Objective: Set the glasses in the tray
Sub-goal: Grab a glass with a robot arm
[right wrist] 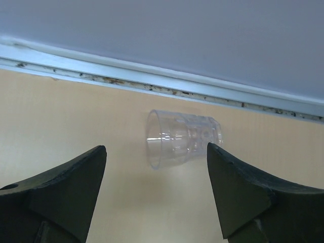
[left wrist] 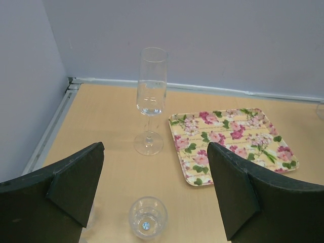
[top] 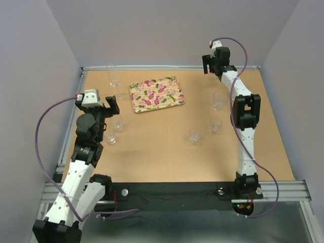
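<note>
Several glasses (top: 195, 134) on table (top: 167, 162), outside tray (top: 155, 94)

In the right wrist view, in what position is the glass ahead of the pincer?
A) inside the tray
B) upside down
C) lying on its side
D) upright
C: the glass lies on its side on the table, with its open mouth facing left.

Table (top: 167, 157): tan wood-grain top, rectangular. Walls (top: 172, 30): plain pale grey, enclosing left, far, right sides. Aluminium rail (top: 69, 126): runs along table edges; dark specks at far edge. Black strip (top: 172, 191): spans near edge.
</note>
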Available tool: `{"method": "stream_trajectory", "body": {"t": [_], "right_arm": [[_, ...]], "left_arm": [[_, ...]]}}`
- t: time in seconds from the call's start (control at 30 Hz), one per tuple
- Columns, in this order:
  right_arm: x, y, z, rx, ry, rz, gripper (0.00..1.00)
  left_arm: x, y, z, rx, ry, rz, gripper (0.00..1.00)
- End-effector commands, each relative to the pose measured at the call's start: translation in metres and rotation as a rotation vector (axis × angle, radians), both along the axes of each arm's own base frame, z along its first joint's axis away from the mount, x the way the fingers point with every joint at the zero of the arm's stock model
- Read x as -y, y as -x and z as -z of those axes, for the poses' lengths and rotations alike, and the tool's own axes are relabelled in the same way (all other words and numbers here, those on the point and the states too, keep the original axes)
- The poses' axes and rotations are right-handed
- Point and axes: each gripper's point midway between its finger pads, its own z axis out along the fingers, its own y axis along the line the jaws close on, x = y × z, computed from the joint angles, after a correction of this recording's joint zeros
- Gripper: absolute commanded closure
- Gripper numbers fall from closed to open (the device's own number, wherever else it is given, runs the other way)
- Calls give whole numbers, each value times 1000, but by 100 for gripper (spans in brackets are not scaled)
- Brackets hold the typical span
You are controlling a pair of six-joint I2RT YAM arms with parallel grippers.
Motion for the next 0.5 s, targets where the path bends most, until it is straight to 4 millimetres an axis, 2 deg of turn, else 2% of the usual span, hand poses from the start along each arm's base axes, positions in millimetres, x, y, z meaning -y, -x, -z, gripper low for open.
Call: {"method": "stream_trajectory", "body": {"t": [0.0, 0.1, 0.13, 0.2, 0.27, 0.3, 0.47], "right_arm": [[23, -2, -15, 26, 112, 73, 16], [28, -4, -8, 17, 151, 90, 17], [31, -5, 0, 6, 163, 98, 18], [31, -9, 4, 9, 166, 102, 18], [30, -13, -1, 25, 167, 104, 19], [28, -15, 7, 17, 169, 101, 20], [28, -14, 16, 3, 183, 109, 21]], "left_arm": [[2, -2, -10, 46, -3, 11, 6], [4, -3, -9, 44, -2, 17, 6], [4, -2, -9, 45, -2, 17, 6], [4, -2, -9, 44, -1, 19, 6], [4, -2, -8, 42, -1, 19, 6], [4, -2, -8, 41, -1, 18, 6], [3, -2, -9, 43, 0, 15, 6]]}}
